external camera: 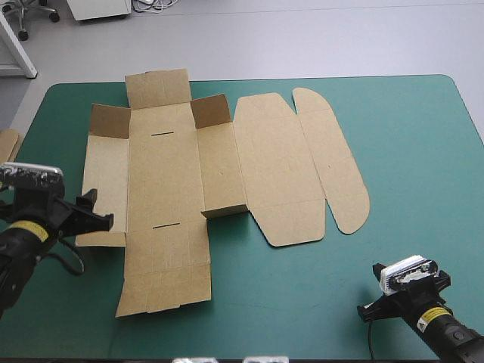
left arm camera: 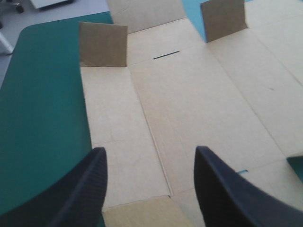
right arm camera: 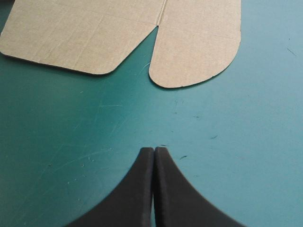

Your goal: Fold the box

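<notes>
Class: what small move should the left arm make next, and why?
Probably lower the left gripper and grip the box by its left side panel: the jaws stand open over that flat panel; the right gripper is shut, off the board.

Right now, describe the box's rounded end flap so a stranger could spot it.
The brown box lies mostly flat on the teal-green table. At its right end, ahead of the shut right claw, is the outermost flap. Only it ends in full curves; the neighbouring panel is broader, with angled corners.
</notes>
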Available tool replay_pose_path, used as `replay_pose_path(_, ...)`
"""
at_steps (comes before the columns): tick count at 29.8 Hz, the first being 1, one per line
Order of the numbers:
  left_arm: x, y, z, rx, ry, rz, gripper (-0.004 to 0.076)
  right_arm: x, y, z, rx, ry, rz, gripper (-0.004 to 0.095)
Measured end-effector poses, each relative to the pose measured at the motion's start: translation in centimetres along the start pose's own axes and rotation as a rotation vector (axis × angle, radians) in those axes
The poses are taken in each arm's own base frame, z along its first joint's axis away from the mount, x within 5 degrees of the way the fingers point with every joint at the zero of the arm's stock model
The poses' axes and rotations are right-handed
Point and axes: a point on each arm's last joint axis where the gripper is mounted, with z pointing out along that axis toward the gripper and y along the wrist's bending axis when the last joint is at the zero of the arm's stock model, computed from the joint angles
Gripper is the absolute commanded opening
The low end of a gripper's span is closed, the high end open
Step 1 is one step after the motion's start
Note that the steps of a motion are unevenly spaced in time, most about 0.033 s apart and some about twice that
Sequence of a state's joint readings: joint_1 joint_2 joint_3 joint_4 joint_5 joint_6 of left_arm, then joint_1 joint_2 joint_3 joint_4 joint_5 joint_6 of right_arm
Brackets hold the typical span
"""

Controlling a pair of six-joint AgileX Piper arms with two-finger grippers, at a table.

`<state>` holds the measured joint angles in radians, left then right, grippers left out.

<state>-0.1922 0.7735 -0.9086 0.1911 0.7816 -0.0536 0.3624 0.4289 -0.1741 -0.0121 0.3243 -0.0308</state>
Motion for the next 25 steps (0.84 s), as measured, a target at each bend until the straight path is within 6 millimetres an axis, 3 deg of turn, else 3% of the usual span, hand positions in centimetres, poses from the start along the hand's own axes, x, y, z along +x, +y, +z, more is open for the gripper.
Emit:
replay_pose_path(4,-2.2,0.4,3.3,-0.041,0.065,-0.034,0.0362,-0.4,0.0,-0.1,-0.001,-0.011,0.004,-0.002)
replay_pose_path(8,-2.5,2.4,7.8,-0.053,0.154,-0.211,0.0355,-0.9,0.0,-0.3,-0.003,-0.017,0.011,-0.002)
replay_pose_path(12,-1.1,6.0,10.8,-0.001,0.223,-0.406,0.0355,-0.8,0.0,-0.3,-0.003,-0.01,0.011,-0.002)
replay_pose_path(18,1.8,10.8,12.6,0.059,0.309,-0.488,0.0355,-0.8,0.0,-0.3,-0.004,-0.009,0.011,-0.002)
replay_pose_path(25,4.7,13.8,14.9,0.084,0.368,-0.56,0.0355,-0.9,0.0,-0.3,-0.003,-0.016,0.011,-0.0019)
